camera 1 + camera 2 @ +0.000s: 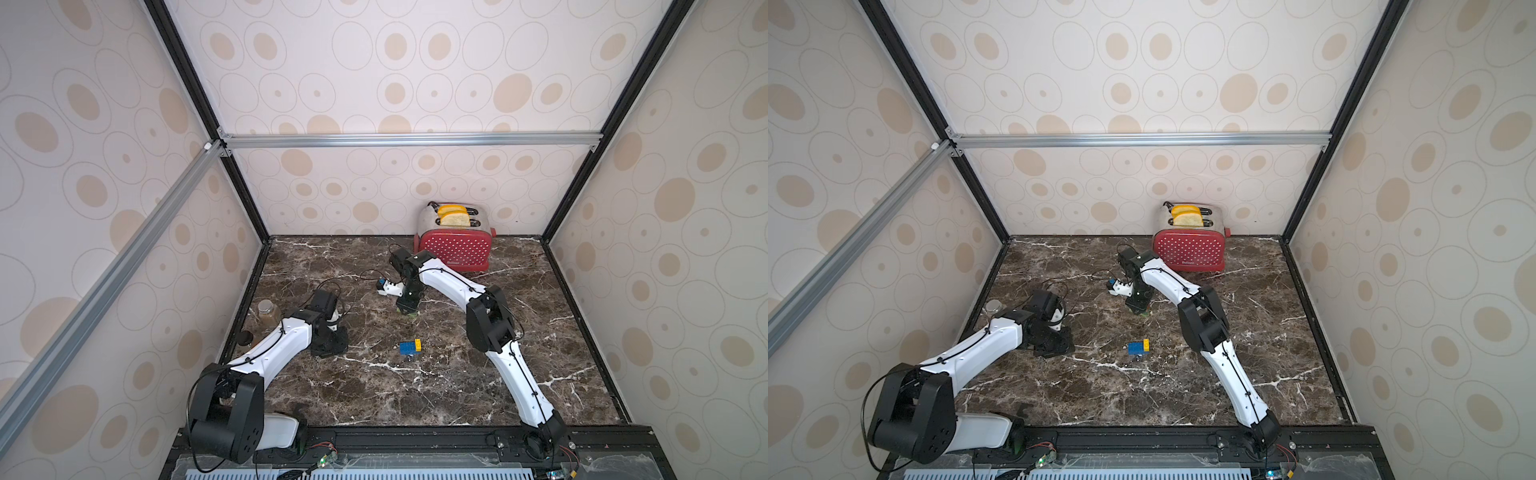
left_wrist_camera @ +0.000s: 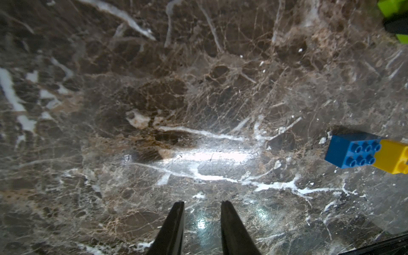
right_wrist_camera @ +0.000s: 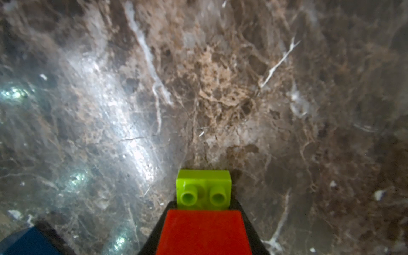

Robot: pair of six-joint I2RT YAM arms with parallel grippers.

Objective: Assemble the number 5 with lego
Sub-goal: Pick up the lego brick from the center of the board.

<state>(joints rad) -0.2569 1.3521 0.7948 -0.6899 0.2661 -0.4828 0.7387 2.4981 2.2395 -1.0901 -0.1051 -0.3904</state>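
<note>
Lego bricks (image 1: 1139,347): likely light, rigid, slick; grip the flat sides. Blue-yellow pair (image 1: 410,347) lies central. Right gripper (image 3: 204,207), farther back, clamps red brick (image 3: 204,231) joined to lime brick (image 3: 203,189); left gripper (image 2: 202,204) is slightly parted, empty.

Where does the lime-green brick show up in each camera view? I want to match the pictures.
Both top views: lime-green brick, a sliver under the right gripper, near the middle.
Left wrist: upper right corner.
Right wrist: bottom centre, just beyond a red brick.
Landmark: the blue brick, clear in the top and left wrist views; right wrist shows only a blue blur.
</note>
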